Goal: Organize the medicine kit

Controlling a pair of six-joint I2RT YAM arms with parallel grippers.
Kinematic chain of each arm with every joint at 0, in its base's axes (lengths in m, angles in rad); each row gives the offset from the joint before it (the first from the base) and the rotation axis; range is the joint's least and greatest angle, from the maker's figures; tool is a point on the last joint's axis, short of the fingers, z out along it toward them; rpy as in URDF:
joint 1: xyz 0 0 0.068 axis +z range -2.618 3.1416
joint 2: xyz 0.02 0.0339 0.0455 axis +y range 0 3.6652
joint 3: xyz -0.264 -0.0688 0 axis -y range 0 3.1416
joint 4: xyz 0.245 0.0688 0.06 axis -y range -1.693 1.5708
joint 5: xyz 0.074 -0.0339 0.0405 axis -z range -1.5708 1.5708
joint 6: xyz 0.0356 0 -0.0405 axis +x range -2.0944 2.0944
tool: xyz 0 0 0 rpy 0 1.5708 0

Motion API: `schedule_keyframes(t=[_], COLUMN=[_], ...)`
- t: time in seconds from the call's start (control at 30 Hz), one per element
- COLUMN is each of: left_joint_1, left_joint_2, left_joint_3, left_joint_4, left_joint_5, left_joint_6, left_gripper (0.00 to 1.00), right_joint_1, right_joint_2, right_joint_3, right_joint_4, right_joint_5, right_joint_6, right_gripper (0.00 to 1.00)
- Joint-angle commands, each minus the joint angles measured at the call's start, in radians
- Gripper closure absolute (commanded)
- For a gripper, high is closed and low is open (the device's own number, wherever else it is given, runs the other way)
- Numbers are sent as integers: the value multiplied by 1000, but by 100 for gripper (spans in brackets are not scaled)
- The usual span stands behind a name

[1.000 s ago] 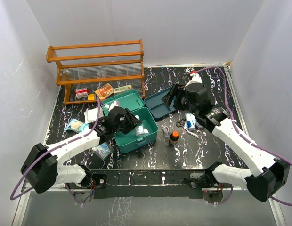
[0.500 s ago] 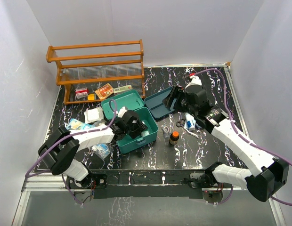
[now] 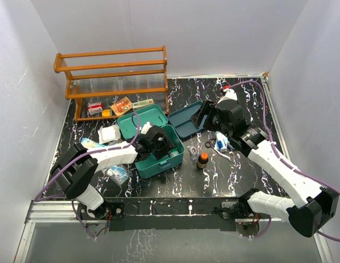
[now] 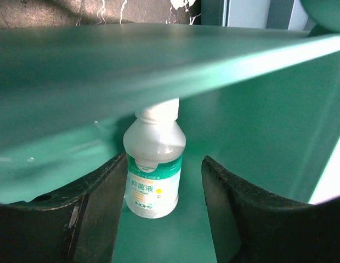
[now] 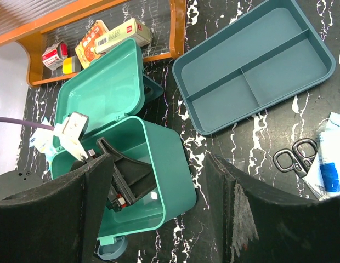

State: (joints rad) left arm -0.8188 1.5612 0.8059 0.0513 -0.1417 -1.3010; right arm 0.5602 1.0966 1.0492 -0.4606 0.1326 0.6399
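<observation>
Medicine kit [image 3: 159,167] check: where's it sitting relative to your grippers, and what are the jaws doing? (benchlurker)

me: Its lid [image 5: 104,82] is flipped open and my left gripper [image 4: 164,159] is down inside the box, teal walls all round it. The fingers [image 4: 93,219] are spread, not squeezing anything. A little white bottle [image 4: 154,175] with a green label lies on its side right between them. There's a clear gap on one side. On the other it's so close to the finger I honestly can't tell if it touches.

benchlurker: And the other arm?

me: My right gripper [image 5: 159,159] hangs beside the kit and higher up, so the kit is off to one side, with the left gripper showing in there too. Jaws wide apart, nothing in them. The darker three-compartment tray [image 5: 279,60] lies ahead of it and off to the side, just beside the open lid. Scissors [image 5: 295,156] are on the table [image 5: 263,137] out past one finger, near the tray's corner, not touching it.
</observation>
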Motion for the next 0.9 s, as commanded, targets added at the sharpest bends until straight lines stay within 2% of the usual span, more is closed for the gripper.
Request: schedule_keyframes(t=[0.0,0.17,0.37,0.7,0.87], left_joint_1=[-6,-6,-6,-5,-6], left_joint_2=[-23,-30,-64,-185,-273], left_joint_3=[28,17,37,101,118], left_joint_4=[-20,-20,-54,-233,-286], left_joint_5=[1,-6,-24,-43,-45], left_joint_6=[12,20,62,175,303], left_gripper=[45,50,50,43,43], right_joint_1=[0,-1,-2,-2,-1], right_joint_2=[-33,-35,-34,-49,-86], right_joint_3=[4,3,12,22,-20], right_joint_4=[20,20,10,-44,-67], right_joint_5=[26,27,30,-19,-54], right_joint_6=[13,18,18,-21,-62], right_gripper=[34,34,34,31,27])
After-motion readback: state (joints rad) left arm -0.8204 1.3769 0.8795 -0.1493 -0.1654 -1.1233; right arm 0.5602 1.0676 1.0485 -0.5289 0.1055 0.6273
